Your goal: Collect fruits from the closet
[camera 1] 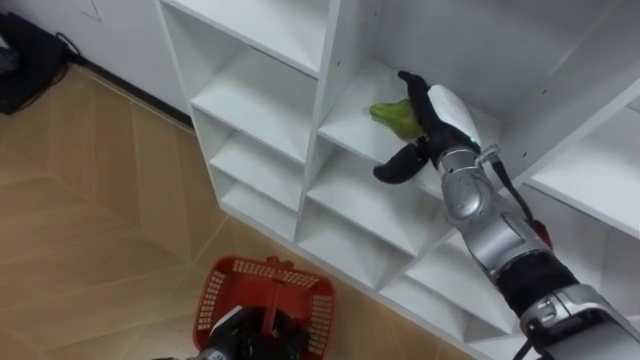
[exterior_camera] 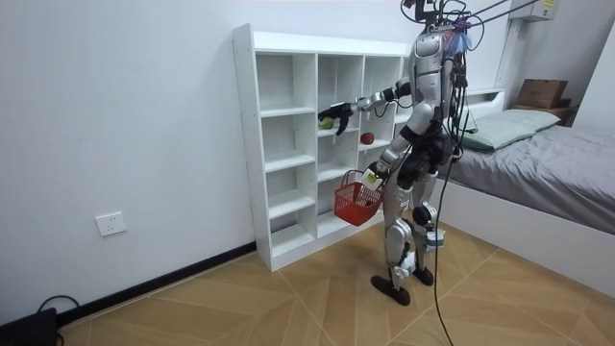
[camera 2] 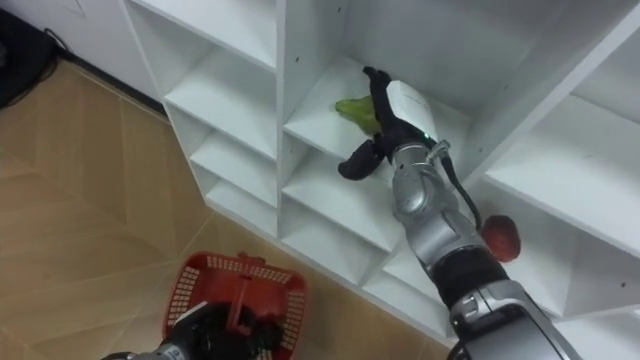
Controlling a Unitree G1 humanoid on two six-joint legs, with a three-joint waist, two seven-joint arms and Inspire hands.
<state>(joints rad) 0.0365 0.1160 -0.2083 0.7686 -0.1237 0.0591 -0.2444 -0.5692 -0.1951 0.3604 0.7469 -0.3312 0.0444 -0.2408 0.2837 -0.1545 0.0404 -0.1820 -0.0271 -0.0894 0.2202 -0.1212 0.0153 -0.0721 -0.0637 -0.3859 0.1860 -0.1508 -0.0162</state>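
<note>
A green fruit (camera 1: 392,116) lies on a shelf in the middle column of the white closet (camera 1: 262,160). My right hand (camera 1: 432,112) reaches into that compartment, open, fingers stretched over the fruit and thumb spread below it. A red fruit (camera 2: 500,236) sits one compartment to the right, partly behind my right forearm. Low at my left side hangs a red basket (camera 1: 214,292), with my left hand (camera 1: 238,338) shut on its handle. In the room view I stand facing the closet (exterior_camera: 288,144), right arm stretched out to the green fruit (exterior_camera: 327,122), the basket (exterior_camera: 357,200) at hip height.
Wooden floor spreads to the left of the closet. A black object (camera 1: 22,60) lies on the floor by the wall. A bed (exterior_camera: 538,183) stands behind me on the room view's right, with a cardboard box (exterior_camera: 543,92) beyond it.
</note>
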